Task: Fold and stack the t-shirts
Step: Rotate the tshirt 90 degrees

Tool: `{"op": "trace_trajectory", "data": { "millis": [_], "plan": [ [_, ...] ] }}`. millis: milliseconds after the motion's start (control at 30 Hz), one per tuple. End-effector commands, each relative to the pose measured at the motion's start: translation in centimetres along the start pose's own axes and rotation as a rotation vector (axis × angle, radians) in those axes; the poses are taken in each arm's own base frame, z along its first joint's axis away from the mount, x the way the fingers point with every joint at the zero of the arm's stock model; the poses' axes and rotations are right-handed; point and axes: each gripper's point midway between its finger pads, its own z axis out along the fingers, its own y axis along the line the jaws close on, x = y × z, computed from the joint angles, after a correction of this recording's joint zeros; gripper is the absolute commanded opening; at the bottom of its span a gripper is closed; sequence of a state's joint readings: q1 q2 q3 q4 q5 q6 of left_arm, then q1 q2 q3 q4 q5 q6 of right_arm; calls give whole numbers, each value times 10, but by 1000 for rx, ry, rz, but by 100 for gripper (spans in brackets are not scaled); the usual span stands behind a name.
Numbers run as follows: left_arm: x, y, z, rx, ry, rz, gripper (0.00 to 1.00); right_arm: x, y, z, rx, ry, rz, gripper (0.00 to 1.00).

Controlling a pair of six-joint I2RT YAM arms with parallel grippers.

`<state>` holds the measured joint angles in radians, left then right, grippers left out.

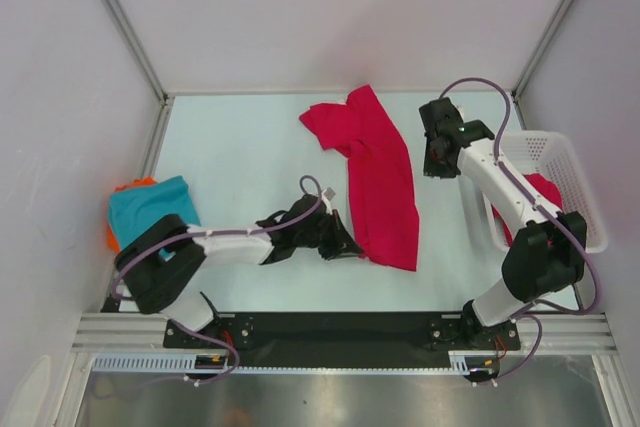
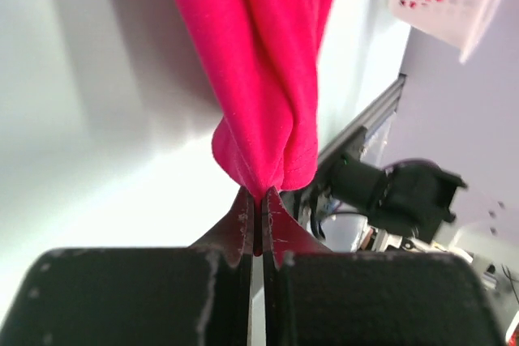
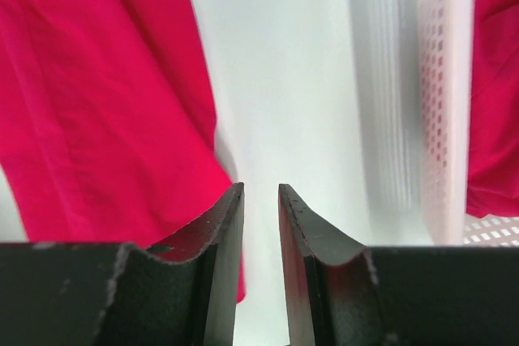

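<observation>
A crimson t-shirt [image 1: 378,172] lies stretched out in a long strip at the table's middle. My left gripper [image 1: 350,245] is shut on its near left corner; in the left wrist view the cloth [image 2: 259,54] bunches into the closed tips of that gripper [image 2: 259,196]. Just right of the shirt's far half hovers my right gripper [image 1: 436,169], open, with only bare table between its tips [image 3: 261,192] and the shirt's edge [image 3: 97,95] to their left. A teal t-shirt [image 1: 150,205] lies folded at the left edge. Another crimson t-shirt [image 1: 545,192] sits in the basket.
The white mesh basket [image 1: 570,162] stands at the right edge, close beside my right arm; its wall [image 3: 442,103] fills the right of the right wrist view. Something orange [image 1: 112,237] pokes out from under the teal shirt. Metal frame posts line the table's sides.
</observation>
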<state>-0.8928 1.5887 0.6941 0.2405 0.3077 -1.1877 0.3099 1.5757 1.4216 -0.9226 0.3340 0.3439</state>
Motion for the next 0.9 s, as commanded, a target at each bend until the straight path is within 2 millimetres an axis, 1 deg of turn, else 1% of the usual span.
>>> {"op": "trace_trajectory", "data": {
  "millis": [0,33,67,133,200,233,300,333,400,433,467,500,533,567,600,633,667,700,733,767,800,833,867],
  "plan": [
    [11,4,-32,19,-35,-34,0,13,10,-16,-60,-24,6,29],
    [15,12,-36,4,-32,-51,0,14,13,-20,-76,-34,1,30],
    [17,14,-39,0,-32,-55,0,18,15,-20,-87,-25,6,30],
    [19,10,-45,18,-35,-59,0,27,20,-20,-109,-8,1,30],
    [20,5,-47,27,-31,-54,0,35,24,-19,-117,9,0,31],
    [19,-1,-46,36,-31,-46,0,39,27,-20,-124,17,-10,31],
    [21,-3,-47,32,-17,-45,0,47,34,-21,-141,37,-13,31],
    [22,-5,-48,39,-15,-46,0,55,40,-22,-154,55,-30,31],
    [23,-6,-51,44,-16,-53,0,64,45,-25,-170,68,-27,31],
    [25,-5,-55,49,-21,-58,0,68,50,-25,-181,72,-33,31],
    [26,-3,-58,49,-28,-65,0,79,56,-26,-197,93,-52,31],
    [28,-2,-60,51,-31,-84,0,85,59,-27,-205,98,-57,32],
    [33,6,-62,39,-27,-94,0,90,63,-28,-212,103,-53,32],
    [36,3,-68,59,-30,-95,0,104,66,-26,-215,129,-72,33],
    [40,5,-70,60,-26,-125,0,110,68,-26,-221,137,-72,33],
    [50,17,-71,43,-7,-143,0,117,72,-25,-230,150,-62,33],
    [53,14,-75,71,-7,-153,0,129,72,-21,-227,174,-68,33],
    [58,15,-77,79,3,-190,0,137,74,-21,-237,182,-75,34],
    [64,22,-78,81,13,-200,0,142,79,-21,-252,189,-59,34],
    [65,20,-82,96,9,-201,0,147,81,-21,-256,194,-57,34],
    [65,24,-83,89,-3,-208,0,156,82,-19,-255,204,-64,34],
    [68,32,-83,70,0,-213,0,159,83,-19,-259,210,-65,34],
    [69,34,-85,68,-3,-212,0,164,85,-20,-259,218,-59,35]
  ]
}}
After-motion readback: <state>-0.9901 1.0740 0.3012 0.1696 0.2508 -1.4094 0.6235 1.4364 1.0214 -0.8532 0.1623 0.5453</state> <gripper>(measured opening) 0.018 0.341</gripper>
